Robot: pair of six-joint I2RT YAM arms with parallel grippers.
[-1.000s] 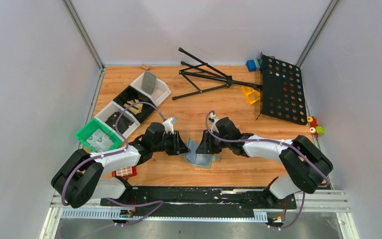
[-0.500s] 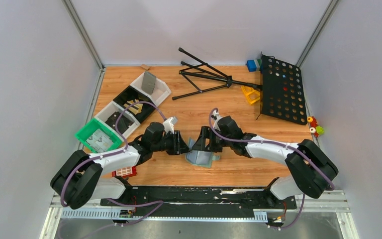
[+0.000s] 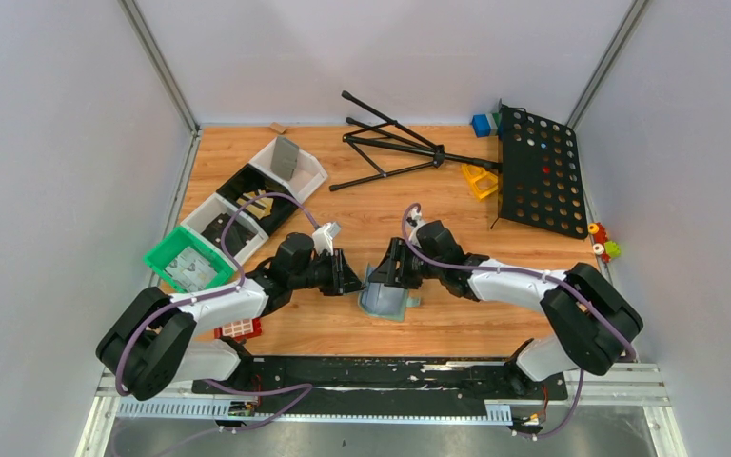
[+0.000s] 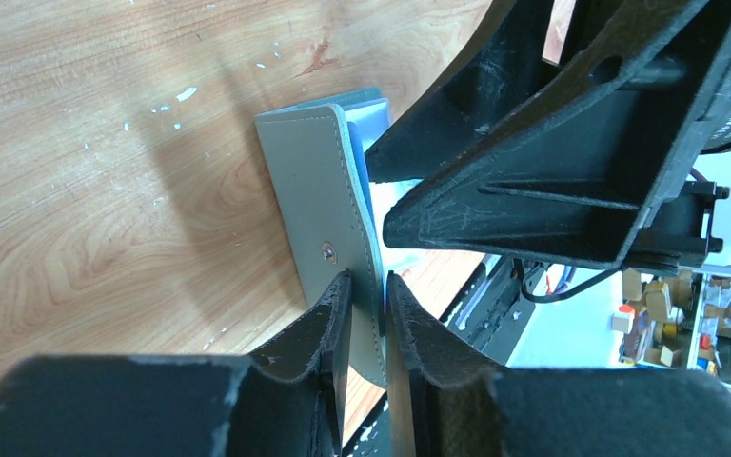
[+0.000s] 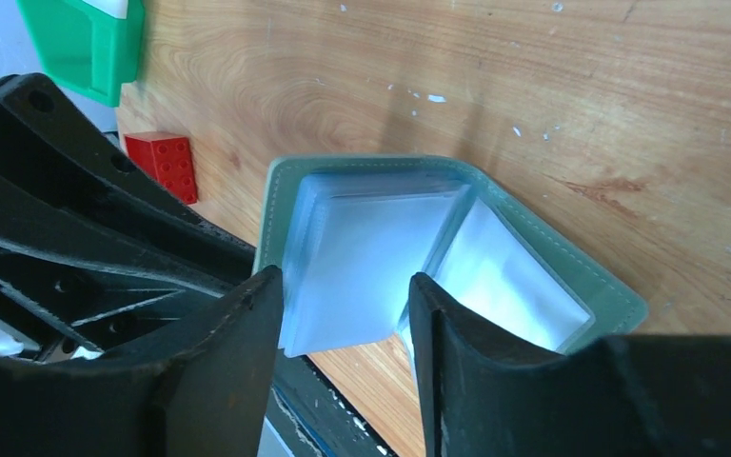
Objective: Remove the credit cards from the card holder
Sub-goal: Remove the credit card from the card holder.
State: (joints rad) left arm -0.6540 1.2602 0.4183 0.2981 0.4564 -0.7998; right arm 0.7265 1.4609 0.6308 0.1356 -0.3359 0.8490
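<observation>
The holder [image 3: 384, 301] sits on the table [image 3: 457, 319] near its front edge, about midway between the two arms, spread open with one cover raised off the wood. The left hand [image 3: 350, 276] is clamped on that raised cover: in its wrist view the two fingers [image 4: 328, 319] stand almost together with the grey-green edge of the cover [image 4: 312, 186] pinched between them, just past a small stud [image 4: 326, 253]. The right hand [image 3: 382, 271] comes in from the other side, nearly nose to nose with the left. Its jaws stand well apart over the inside of the holder, where pale translucent sleeves [image 5: 366, 252] fan up from the fold. One sleeve lies in the gap between the jaws, reaching about from one finger [image 5: 238, 328] to the other, but whether either touches it cannot be told. Whether the sleeves hold cards cannot be told either, since they show only as milky blue. A red block [image 5: 164, 165] lies on the table near the holder on the left arm's side, and a green tray [image 5: 90, 48] sits farther off that way.
</observation>
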